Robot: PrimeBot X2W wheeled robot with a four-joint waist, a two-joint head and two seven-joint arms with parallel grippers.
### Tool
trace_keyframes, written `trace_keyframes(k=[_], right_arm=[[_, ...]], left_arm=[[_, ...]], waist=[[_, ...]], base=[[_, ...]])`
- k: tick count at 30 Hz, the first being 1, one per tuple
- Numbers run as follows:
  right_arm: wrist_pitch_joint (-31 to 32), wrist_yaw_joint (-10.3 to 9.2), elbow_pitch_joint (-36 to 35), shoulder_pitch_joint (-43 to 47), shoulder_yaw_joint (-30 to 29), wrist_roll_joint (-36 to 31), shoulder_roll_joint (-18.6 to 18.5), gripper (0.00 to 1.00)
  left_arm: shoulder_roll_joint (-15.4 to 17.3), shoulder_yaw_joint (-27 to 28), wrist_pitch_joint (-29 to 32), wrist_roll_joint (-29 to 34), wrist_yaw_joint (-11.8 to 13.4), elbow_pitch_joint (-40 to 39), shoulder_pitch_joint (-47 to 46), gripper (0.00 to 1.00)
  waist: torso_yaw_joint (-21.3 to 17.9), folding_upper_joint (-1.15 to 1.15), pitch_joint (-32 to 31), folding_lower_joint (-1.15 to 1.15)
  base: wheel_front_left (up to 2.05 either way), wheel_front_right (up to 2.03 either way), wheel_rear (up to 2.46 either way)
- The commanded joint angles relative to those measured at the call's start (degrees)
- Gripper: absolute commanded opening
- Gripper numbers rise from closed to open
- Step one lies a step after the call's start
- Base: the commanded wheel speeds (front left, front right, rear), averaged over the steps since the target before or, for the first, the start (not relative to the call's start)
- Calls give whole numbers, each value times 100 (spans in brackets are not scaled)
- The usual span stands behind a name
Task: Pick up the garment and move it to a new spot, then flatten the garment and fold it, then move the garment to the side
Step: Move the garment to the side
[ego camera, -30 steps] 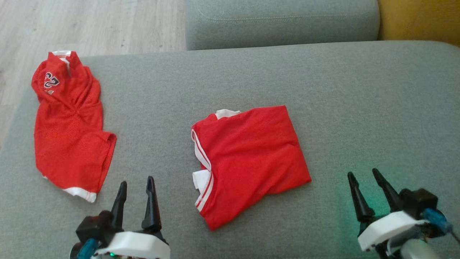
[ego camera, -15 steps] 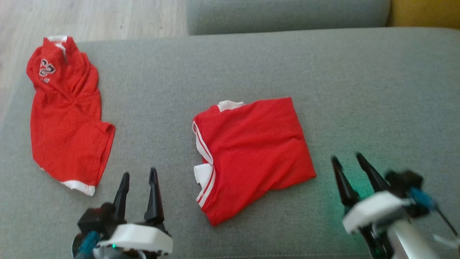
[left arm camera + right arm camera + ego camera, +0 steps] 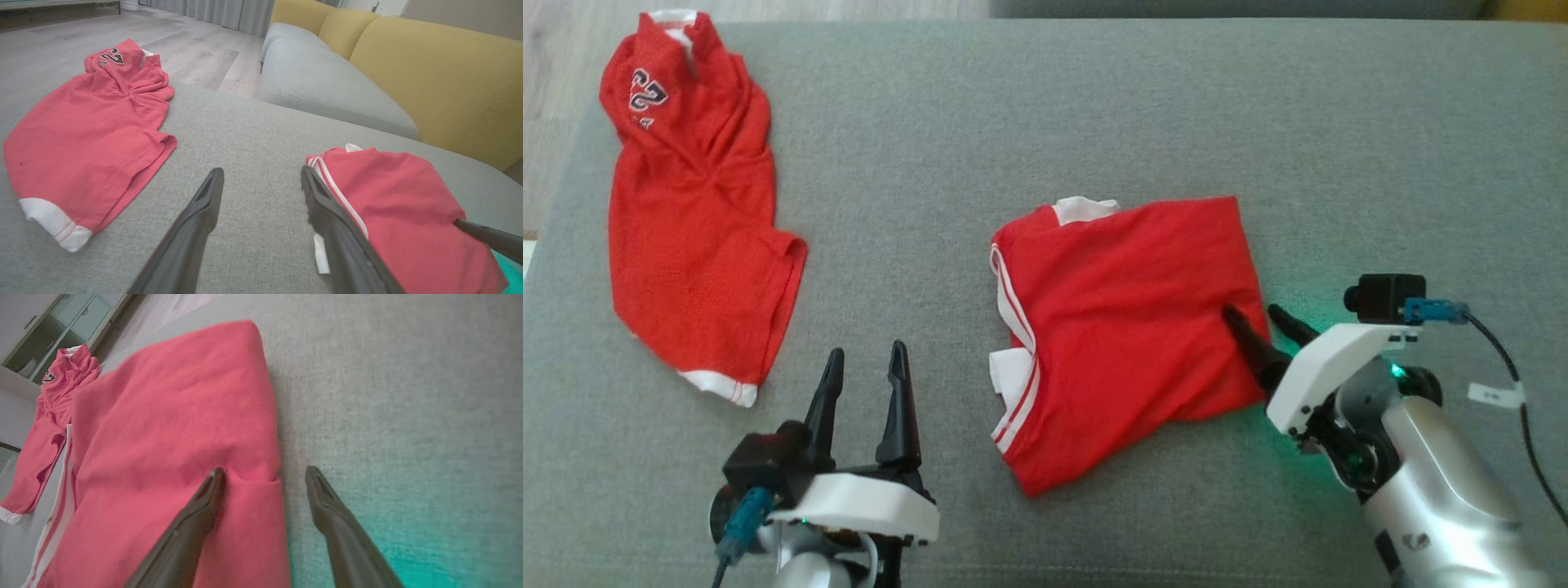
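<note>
Writing: the numbered red jersey [image 3: 690, 229], lying at 10 o'clock in the head view, bears a dark number outlined in white near its collar. It appears to read 23, though a crease hides part of the second digit. A white tag [image 3: 1494, 394] hangs on the right arm's cable, and its print is too small to read.

Task item: the folded red garment [image 3: 1119, 327], with white trim and twin white stripes, lies flat on the grey sofa cushion [image 3: 1094, 106] just to the 3 o'clock side of the picture's centre. It is well apart from the jersey.

Right gripper [image 3: 1252, 310]: comes in from 4 o'clock with its fingers spread. It straddles the garment's 3 o'clock edge, one finger on the red cloth and the other over bare cushion just beside it. Nothing is pinched.

Left gripper [image 3: 867, 349]: at 7 o'clock, fingers spread, over bare cushion between the two red pieces and touching neither.

Differences between views: the right wrist view shows a small dent in the cloth at the tip of the finger on the garment, a detail the head view does not resolve. It also shows a pale cabinet [image 3: 69, 314] at 11 o'clock. The left wrist view shows a yellow backrest [image 3: 429, 73], a second grey cushion [image 3: 318, 85] and wood flooring [image 3: 196, 53].
</note>
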Motion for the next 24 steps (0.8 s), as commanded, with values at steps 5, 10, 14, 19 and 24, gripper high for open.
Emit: trace_keyframes(k=[5, 10, 14, 19, 24], right_arm=[[254, -4, -26, -447, 174, 423, 148, 0], [127, -4, -7, -784, 69, 636, -5, 0], [-28, -4, 150, -1112, -225, 561, -391, 0], [-118, -4, 518, -1503, -657, 311, -1028, 0], [-295, -4, 904, -1812, -978, 6, -1612, 0]], left_arm=[[-17, 122, -45, -48, 58, -198, -310, 100], [-17, 156, -45, -22, 72, -242, -408, 100], [-17, 182, -45, 73, 48, -270, -466, 100], [-17, 212, -45, 257, -27, -300, -553, 100], [-17, 229, -45, 440, -115, -309, -662, 100]], waist=[[11, 0, 143, 0], [-237, 0, 300, 0], [-556, 0, 466, 0], [-935, 0, 736, 0], [-1138, 0, 993, 0]], base=[[0, 0, 0], [0, 0, 0], [0, 0, 0], [0, 0, 0], [0, 0, 0]])
